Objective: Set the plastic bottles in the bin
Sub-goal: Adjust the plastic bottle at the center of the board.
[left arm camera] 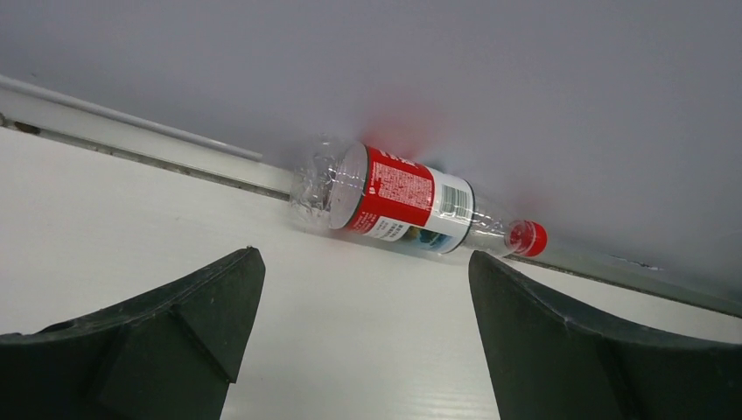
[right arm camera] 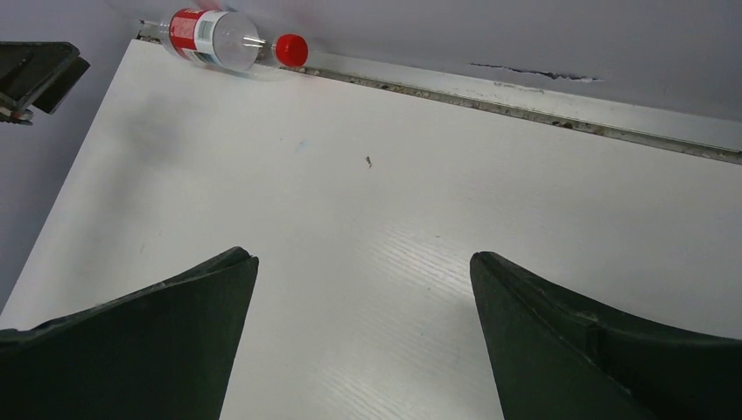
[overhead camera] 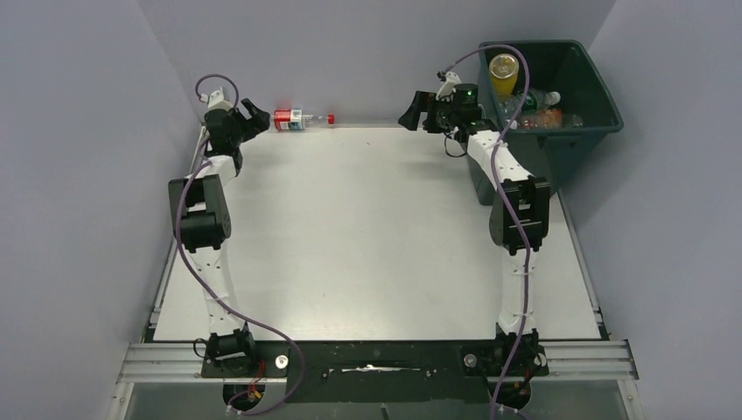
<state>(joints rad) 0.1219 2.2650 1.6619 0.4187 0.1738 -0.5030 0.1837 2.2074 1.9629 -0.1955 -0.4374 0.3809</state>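
Note:
One clear plastic bottle point(overhead camera: 300, 119) with a red label and red cap lies on its side against the back wall; it also shows as the bottle point(left arm camera: 404, 201) in the left wrist view and the bottle point(right arm camera: 219, 35) in the right wrist view. My left gripper point(overhead camera: 256, 114) is open just left of it, and the bottle lies a little beyond the left gripper point(left arm camera: 366, 262), not between the fingers. My right gripper point(overhead camera: 411, 116) hangs open over the far table, empty; the right gripper point(right arm camera: 363, 262) frames bare tabletop. The dark green bin point(overhead camera: 604, 96) at the back right holds several bottles, one orange.
The white table point(overhead camera: 367, 236) is walled by grey panels at the back and sides. A metal rail point(right arm camera: 525, 101) runs along the far edge. The right arm's forearm point(overhead camera: 499, 166) passes in front of the bin's left side.

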